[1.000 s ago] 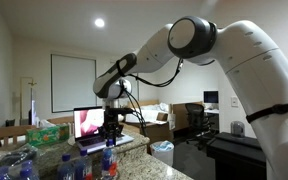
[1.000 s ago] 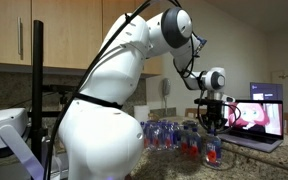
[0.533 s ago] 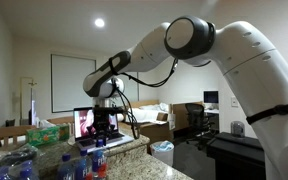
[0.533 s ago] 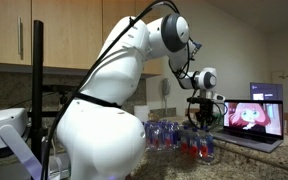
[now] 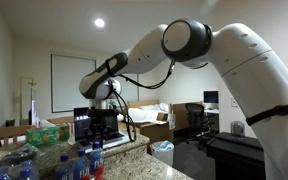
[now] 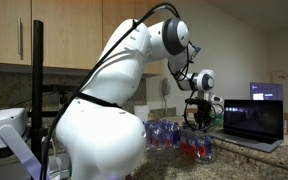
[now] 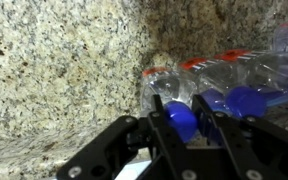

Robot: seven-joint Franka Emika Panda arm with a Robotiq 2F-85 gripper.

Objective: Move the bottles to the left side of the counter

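Observation:
Several clear plastic bottles with blue caps stand clustered on the granite counter in both exterior views. My gripper is shut on the blue cap of one upright bottle, right at the cluster's edge. It shows over the bottles in both exterior views. In the wrist view, red-trimmed bottles and more blue caps lie just beyond the held one. The held bottle's body shows below the fingers.
An open laptop stands on the counter just behind the gripper. A green box sits at the back. Wooden cabinets hang above. The counter edge drops off to an office area.
My gripper has moved sideways along the counter with the blue-capped bottle, toward the bottle cluster and away from the laptop. The laptop screen has gone from a picture to dark.

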